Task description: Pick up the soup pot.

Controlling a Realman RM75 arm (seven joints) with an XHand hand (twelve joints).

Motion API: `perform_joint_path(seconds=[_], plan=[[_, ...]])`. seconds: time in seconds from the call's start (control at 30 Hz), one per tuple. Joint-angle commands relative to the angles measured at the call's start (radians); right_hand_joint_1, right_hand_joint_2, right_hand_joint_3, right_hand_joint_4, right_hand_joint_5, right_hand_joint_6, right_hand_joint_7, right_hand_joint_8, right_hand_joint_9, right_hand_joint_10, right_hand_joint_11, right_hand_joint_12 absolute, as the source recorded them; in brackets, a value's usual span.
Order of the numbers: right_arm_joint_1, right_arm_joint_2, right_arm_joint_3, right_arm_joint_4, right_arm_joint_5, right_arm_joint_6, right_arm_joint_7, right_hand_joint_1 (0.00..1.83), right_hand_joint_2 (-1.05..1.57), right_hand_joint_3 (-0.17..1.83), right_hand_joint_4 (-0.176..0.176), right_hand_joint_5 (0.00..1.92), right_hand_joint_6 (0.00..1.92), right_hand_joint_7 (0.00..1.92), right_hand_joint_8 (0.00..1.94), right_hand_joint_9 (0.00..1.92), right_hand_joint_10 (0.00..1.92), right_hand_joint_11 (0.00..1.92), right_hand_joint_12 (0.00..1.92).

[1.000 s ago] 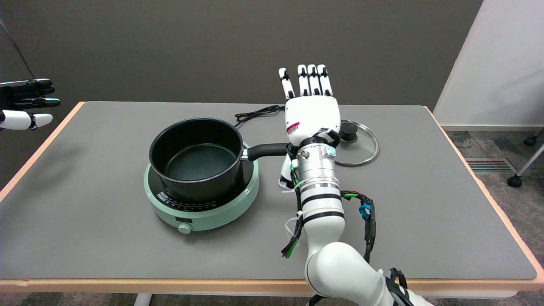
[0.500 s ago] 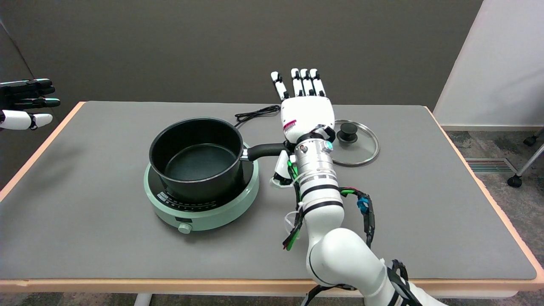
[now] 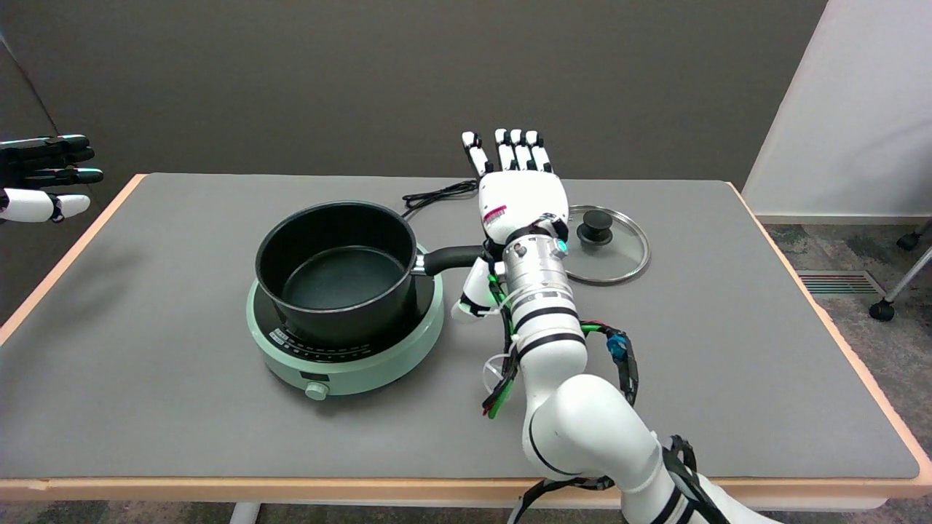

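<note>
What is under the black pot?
The pot sits on a pale green cooker with a knob at its front. Most of the cooker's dark top is covered by the pot, so only its rim and control strip show.

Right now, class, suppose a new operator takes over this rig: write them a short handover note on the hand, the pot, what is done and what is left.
Right hand: open, fingers stretched out, holding nothing, at the end of the pot's handle.
Soup pot: empty, sitting on the green hotplate.
Lid: flat on the table, to the right of the hand.
Done: hand brought to the handle.
Left: close the fingers round the handle and lift the pot.
</note>
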Motion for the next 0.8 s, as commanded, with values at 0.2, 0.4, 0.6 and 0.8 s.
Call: perform_joint_path(seconds=[0.2,0.4,0.6,0.8], plan=[[0.067,-0.127,-0.015,-0.088,0.036,0.072,-0.051,1.11,-0.56,0.8,0.176,0.01,0.01,0.01,0.01,0.01,0.01,0.01,0.01],[0.1,-0.175,-0.045,-0.127,0.026,0.081,-0.058,1.12,-0.56,0.78,0.176,0.01,0.01,0.01,0.01,0.01,0.01,0.01,0.01],[0.103,-0.215,-0.052,-0.171,0.029,0.129,-0.068,1.12,-0.57,0.79,0.176,0.01,0.01,0.01,0.01,0.01,0.01,0.01,0.01],[0.096,-0.241,-0.064,-0.177,0.025,0.216,-0.135,1.12,-0.56,0.75,0.176,0.01,0.01,0.01,0.01,0.01,0.01,0.01,0.01]])
